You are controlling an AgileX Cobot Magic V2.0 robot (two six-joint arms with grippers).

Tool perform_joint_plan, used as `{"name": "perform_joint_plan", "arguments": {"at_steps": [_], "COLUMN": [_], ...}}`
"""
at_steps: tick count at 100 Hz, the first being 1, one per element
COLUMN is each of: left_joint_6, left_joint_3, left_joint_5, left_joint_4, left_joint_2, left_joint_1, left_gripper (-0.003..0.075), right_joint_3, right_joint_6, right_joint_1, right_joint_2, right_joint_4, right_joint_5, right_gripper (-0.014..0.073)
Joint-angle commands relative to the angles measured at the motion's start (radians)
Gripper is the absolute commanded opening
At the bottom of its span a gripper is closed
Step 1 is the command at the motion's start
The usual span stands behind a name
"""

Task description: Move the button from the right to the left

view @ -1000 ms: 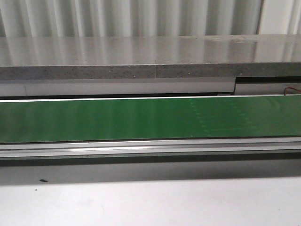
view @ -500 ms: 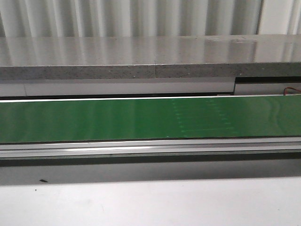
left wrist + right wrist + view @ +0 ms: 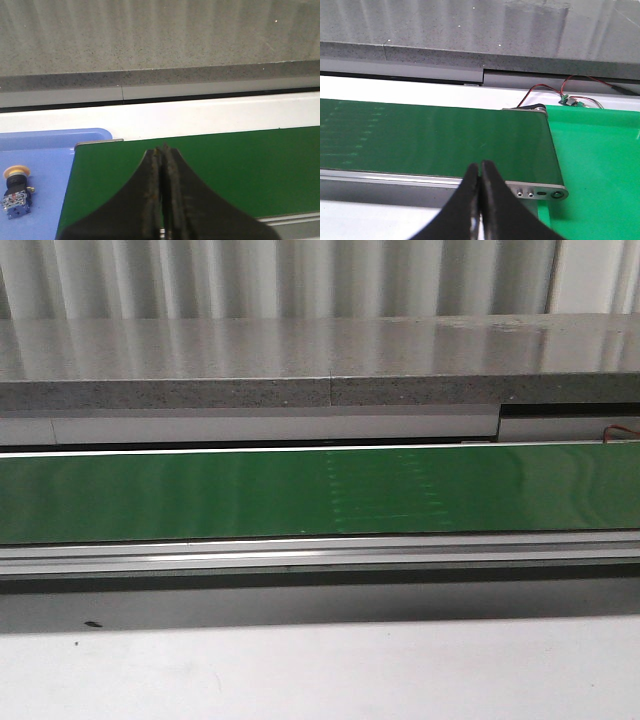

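In the left wrist view a button [image 3: 15, 192] with a yellow cap, black collar and grey-blue block lies on a blue tray [image 3: 45, 175] at the left end of the green conveyor belt [image 3: 225, 170]. My left gripper [image 3: 162, 150] hangs over that belt end, shut and empty, apart from the button. In the right wrist view my right gripper [image 3: 480, 167] is shut with nothing held, above the near rail [image 3: 540, 191] at the belt's right end. Neither gripper nor any button shows in the front view, where the belt [image 3: 200, 495] carries only a faint stitched seam [image 3: 385, 490].
A bright green tray [image 3: 600, 165] sits past the belt's right end, with red and black wires and a small board [image 3: 570, 100] behind it. A grey stone ledge [image 3: 320, 365] runs behind the conveyor. White tabletop [image 3: 320, 670] lies in front.
The faint seam pattern on the belt has travelled leftward across the front view. Nothing else has visibly changed.
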Motion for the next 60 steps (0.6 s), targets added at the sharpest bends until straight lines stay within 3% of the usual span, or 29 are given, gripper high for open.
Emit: {"name": "perform_joint_plan", "arguments": {"at_steps": [1, 39, 60], "left_joint_6": [0.000, 0.000, -0.034], "left_joint_3": [0.010, 0.196, 0.327], "left_joint_5": [-0.086, -0.109, -0.246], "left_joint_4": [-0.019, -0.013, 0.042], "left_joint_2": [-0.056, -0.277, -0.329], "left_joint_1": [-0.006, -0.006, -0.006], "left_gripper": [-0.0021, -0.0021, -0.0021], "right_joint_3": [-0.025, -0.025, -0.025], "right_joint_6": [-0.009, -0.009, -0.009], "right_joint_1": [-0.001, -0.001, -0.001], "right_joint_2": [0.009, 0.009, 0.009], "right_joint_4": [-0.011, -0.011, -0.011], "right_joint_5": [-0.084, -0.084, -0.084], "right_gripper": [-0.0068, -0.0068, -0.0068]}}
